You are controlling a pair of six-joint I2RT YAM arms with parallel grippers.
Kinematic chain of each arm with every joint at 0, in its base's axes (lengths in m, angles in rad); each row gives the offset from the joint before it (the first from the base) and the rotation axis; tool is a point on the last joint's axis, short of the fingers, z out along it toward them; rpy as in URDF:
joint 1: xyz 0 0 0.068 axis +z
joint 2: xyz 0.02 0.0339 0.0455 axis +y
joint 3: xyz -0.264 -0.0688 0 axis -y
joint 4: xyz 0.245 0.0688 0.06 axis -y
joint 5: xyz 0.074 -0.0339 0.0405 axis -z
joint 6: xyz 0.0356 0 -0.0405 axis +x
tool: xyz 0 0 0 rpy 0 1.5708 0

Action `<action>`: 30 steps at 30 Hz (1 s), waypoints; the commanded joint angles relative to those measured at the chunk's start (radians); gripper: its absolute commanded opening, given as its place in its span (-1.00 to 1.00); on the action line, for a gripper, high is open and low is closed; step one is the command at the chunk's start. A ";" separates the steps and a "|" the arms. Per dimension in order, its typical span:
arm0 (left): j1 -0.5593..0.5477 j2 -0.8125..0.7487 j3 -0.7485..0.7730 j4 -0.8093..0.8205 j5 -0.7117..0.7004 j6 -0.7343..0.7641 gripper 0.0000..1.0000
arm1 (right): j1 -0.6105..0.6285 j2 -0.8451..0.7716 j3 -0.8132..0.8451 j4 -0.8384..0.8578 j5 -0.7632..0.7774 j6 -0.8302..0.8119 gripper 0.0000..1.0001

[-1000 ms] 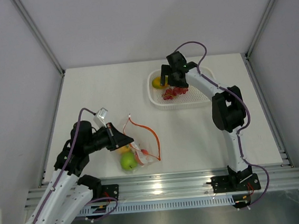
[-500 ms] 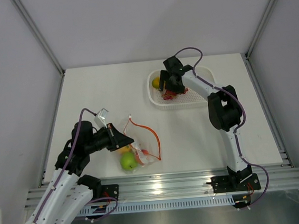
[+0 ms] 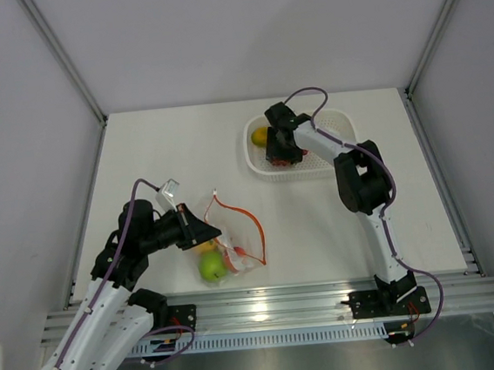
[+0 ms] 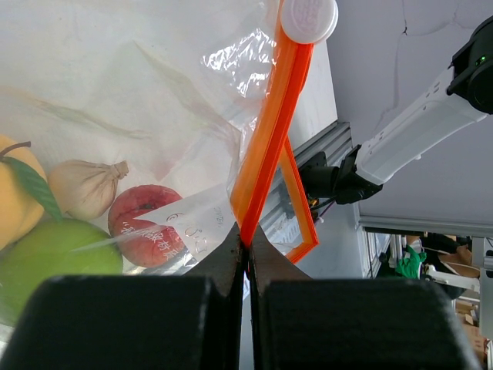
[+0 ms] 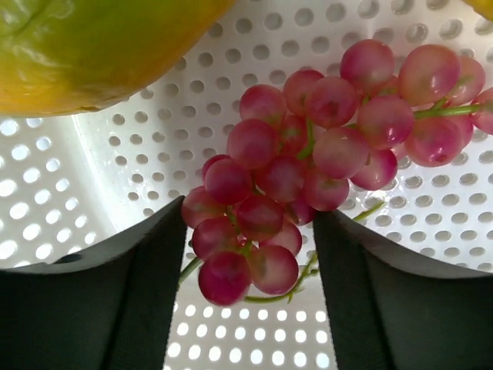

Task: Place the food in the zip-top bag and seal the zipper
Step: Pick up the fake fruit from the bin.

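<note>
From above: holds the zip-top bag point(image 3: 233, 254) by its mouth with the left fingers point(image 3: 211, 233), low on the left side of the counter point(image 3: 139, 152). Shows the zipper point(image 3: 248, 217) curving up and away from that grip as a thin red-orange loop. Has a green apple point(image 3: 211, 266) inside the bag at its near end, with smaller fruit just beside it. Has the right fingers point(image 3: 280, 154) down in the white basket point(image 3: 345, 160) at the far right of the counter, just beside the mango point(image 3: 260, 136) at the basket's left end. Cannot tell from up here how wide either pair stands.

From the left wrist: finds the left fingers pressed together, clamped on the zipper where its two orange sides meet. Shows a white round tab point(image 4: 309, 18) at the strip's far end. Through the clear plastic, shows the green apple at lower left, a yellow-orange fruit point(image 4: 15, 181) with a green leaf above it, a pale beige piece point(image 4: 86, 187) and a red peach point(image 4: 145, 231) next to the apple.

From the right wrist: finds the right fingers apart, one on each side of the lower end of the grape bunch point(image 5: 308, 154), gripping nothing yet. Cannot tell whether either one touches a grape. Puts the bunch on the basket's perforated floor, with the mango at upper left, near it but apart.
</note>
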 commanded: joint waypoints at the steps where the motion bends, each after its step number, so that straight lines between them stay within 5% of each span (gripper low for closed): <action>1: 0.010 0.006 -0.002 0.015 0.002 0.013 -0.99 | 0.003 0.028 0.042 -0.028 0.074 -0.032 0.29; 11: 0.010 -0.002 -0.009 0.017 0.004 0.006 -0.99 | -0.024 -0.016 0.010 -0.009 0.056 -0.051 -0.75; 17: 0.010 -0.016 -0.012 0.014 0.001 -0.002 -0.99 | -0.037 -0.107 -0.016 0.005 0.059 -0.071 -0.91; 30: 0.010 -0.017 -0.012 0.018 0.006 -0.008 -0.99 | -0.015 -0.403 -0.094 0.018 0.017 -0.166 -0.92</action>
